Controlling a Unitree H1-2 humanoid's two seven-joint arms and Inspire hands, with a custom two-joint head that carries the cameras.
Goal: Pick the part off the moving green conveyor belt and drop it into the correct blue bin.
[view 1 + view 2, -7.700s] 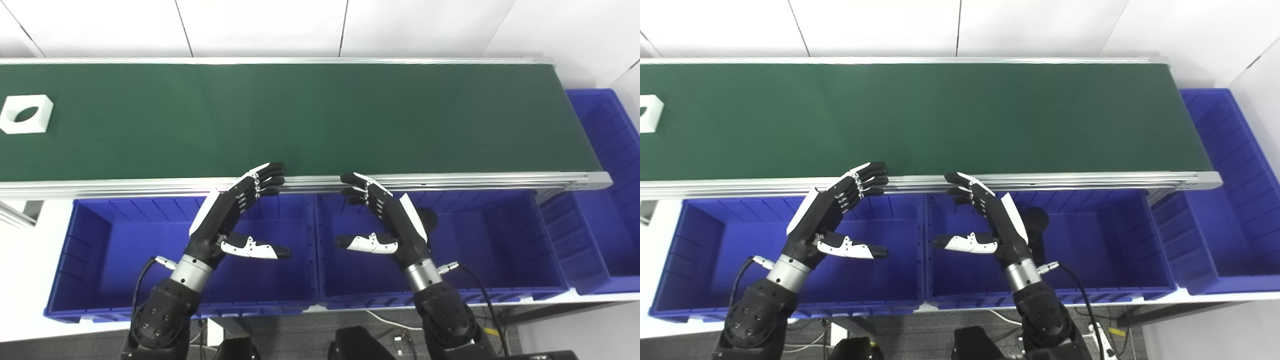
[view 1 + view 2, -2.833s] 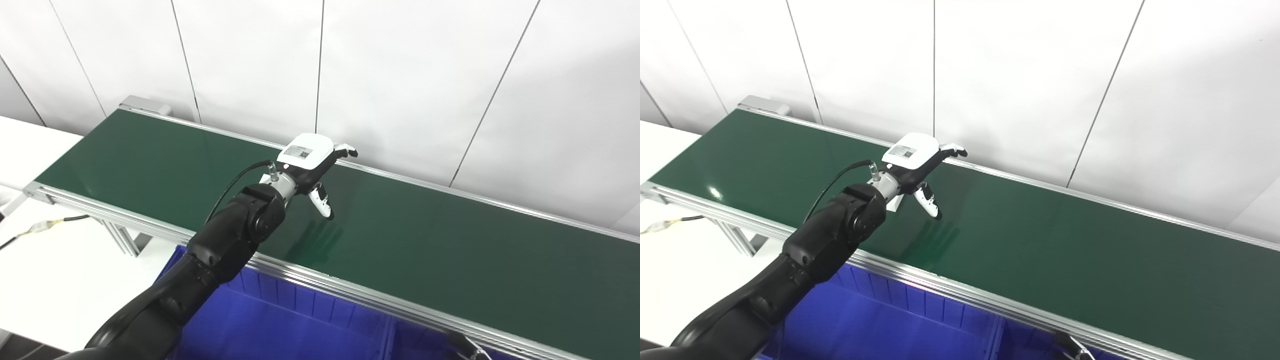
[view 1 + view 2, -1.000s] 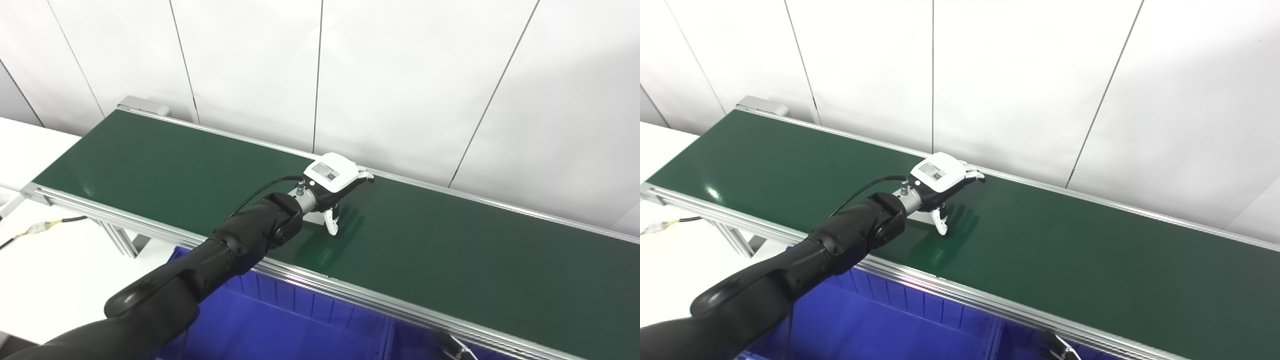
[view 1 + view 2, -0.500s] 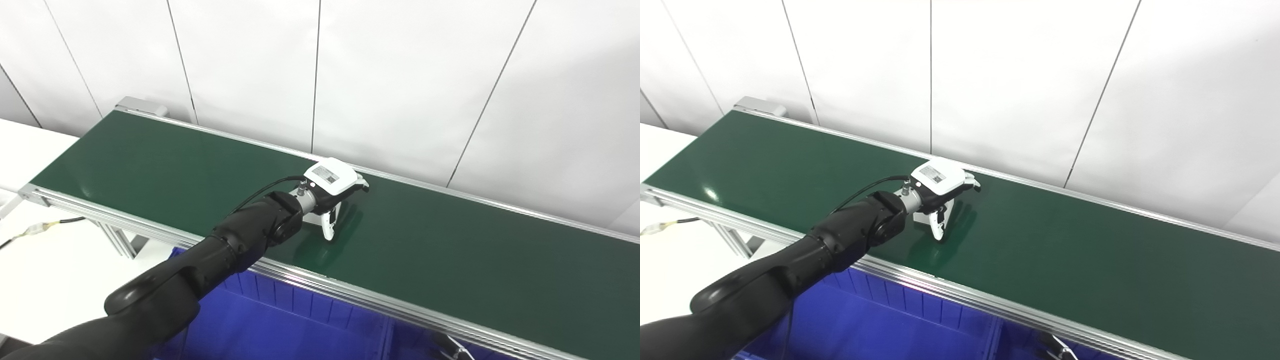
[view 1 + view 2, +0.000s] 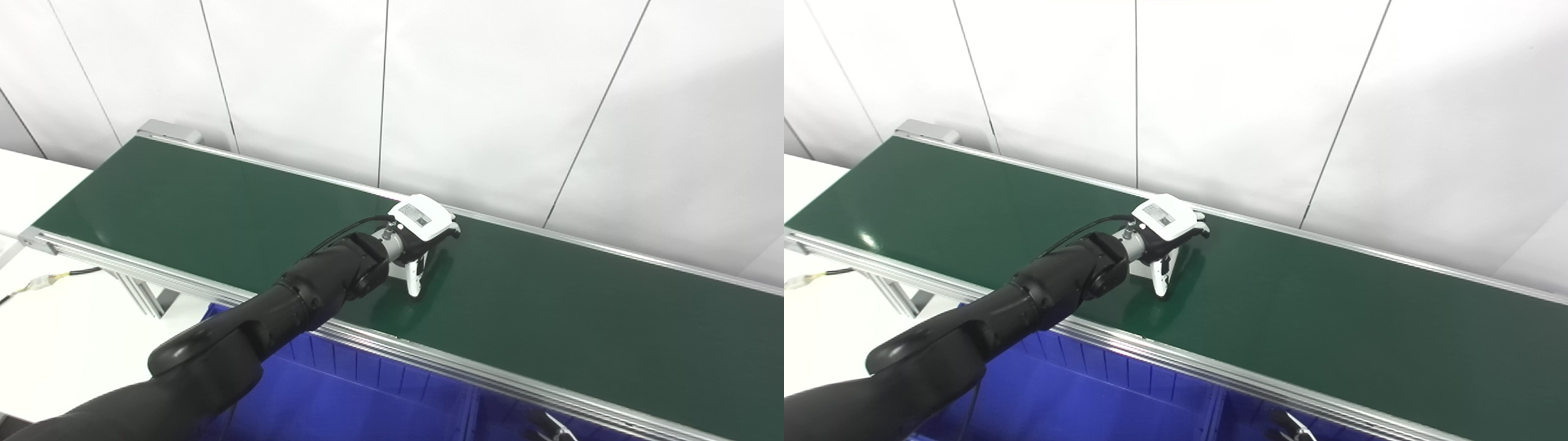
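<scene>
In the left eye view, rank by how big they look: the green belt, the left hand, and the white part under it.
1. Green belt: by far the largest, crossing the whole picture.
2. Left hand: small against the belt.
3. White part: smallest as seen, but the hand hides most of it, so its true size against the hand is unsure.

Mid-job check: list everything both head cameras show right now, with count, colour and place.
conveyor belt: one, green, silver-railed, running from upper left to lower right
white part: one, on the belt's middle, mostly hidden under the left hand
blue bins: two partly in view, below the belt's near rail
cable: one, pale and black, on the white surface at left
wall panels: white, behind the belt
left hand: over the part, thumb down on its near side; grip unclear
right hand: only a tip, bottom edge
</scene>
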